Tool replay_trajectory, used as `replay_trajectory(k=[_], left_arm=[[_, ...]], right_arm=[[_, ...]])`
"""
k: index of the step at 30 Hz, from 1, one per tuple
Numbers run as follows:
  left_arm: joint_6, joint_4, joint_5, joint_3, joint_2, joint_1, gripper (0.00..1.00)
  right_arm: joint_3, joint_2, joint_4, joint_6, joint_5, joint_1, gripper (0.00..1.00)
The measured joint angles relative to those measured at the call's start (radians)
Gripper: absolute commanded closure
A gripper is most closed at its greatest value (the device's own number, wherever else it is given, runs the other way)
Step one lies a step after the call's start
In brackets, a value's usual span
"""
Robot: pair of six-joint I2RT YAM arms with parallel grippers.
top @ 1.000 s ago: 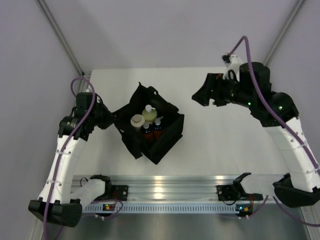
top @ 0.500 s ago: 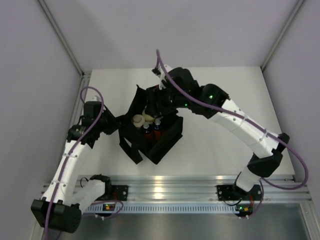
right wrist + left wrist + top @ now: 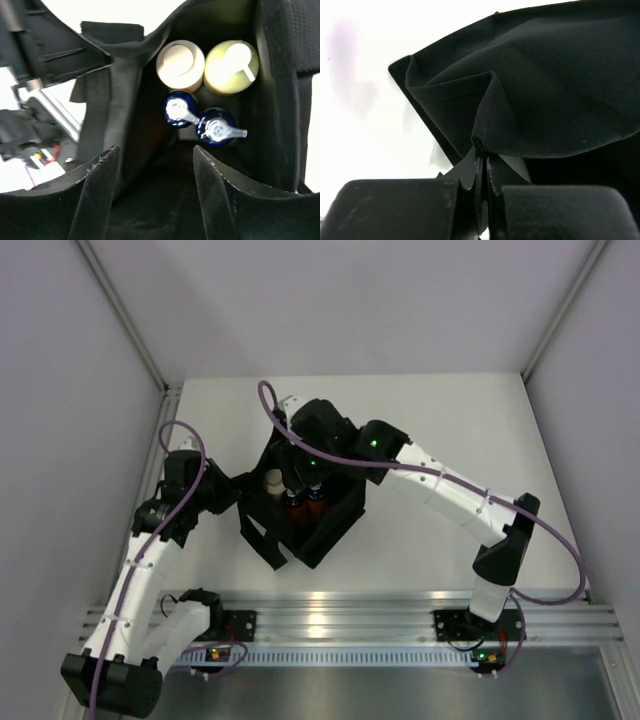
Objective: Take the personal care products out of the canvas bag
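The aluminium rail [image 3: 330, 612] runs along the near edge, with a strip of bare table [image 3: 440, 550] between it and the canvas bag [image 3: 325, 525]. The bag stands just left of the table's centre, mouth open upward.

At the bag's 9 o'clock, the left gripper [image 3: 482, 150] has its fingers pressed together on a fold of the black side wall, pulling that edge outward.

All four products stand upright and packed close inside the bag. In the right wrist view, one orange bottle [image 3: 181, 110] and a second orange bottle [image 3: 217, 128] show only dark-blue shoulders and white pump tops. Beyond them are the beige bottle [image 3: 180, 62] at 11 o'clock and the yellow-green bottle [image 3: 231, 60] at 1 o'clock. Only tops show, so no label can be read.

The right gripper [image 3: 155, 165] hangs over the mouth, fingers spread and touching nothing.

Open table lies at the bag's 3 o'clock and 12 o'clock.
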Motion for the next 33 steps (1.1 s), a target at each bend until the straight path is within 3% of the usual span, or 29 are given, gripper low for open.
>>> replay_trajectory(k=[14,33], left_arm=[[-0.001,-0.051,-0.046,0.018,-0.025,-0.003,1.00],[-0.008,-0.093,-0.061,0.064,0.008,-0.005,1.00]], right_arm=[[0.002,0.181,0.000,-0.168,0.015,0.000,0.47],[-0.029,0.240,0.056,-0.249,0.006,0.000,0.40]])
